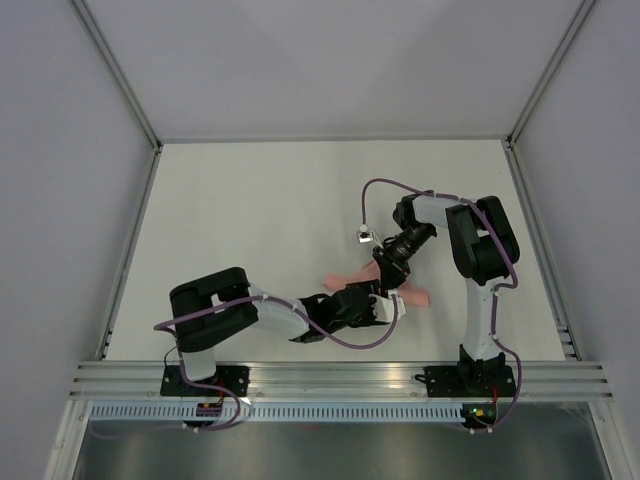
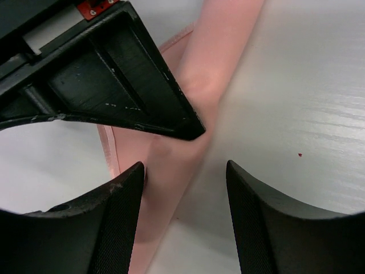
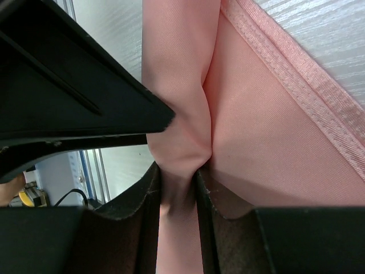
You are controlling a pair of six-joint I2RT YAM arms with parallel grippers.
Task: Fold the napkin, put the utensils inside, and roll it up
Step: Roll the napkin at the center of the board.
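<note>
White tabletop (image 1: 250, 220), centre-right: salmon-pink thin cloth napkin (image 1: 417, 297) laid as narrow strip, long axis roughly left-right. Raised fold is pinched by clenched black right gripper (image 3: 178, 171). Strip is straddled by released, wide-spread black left gripper (image 2: 185, 171), just beside right one. No utensils seen.

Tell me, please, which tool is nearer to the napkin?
Right. The right tool is shut on a fold of the napkin; the left tool stands open over it, gripping nothing.
</note>
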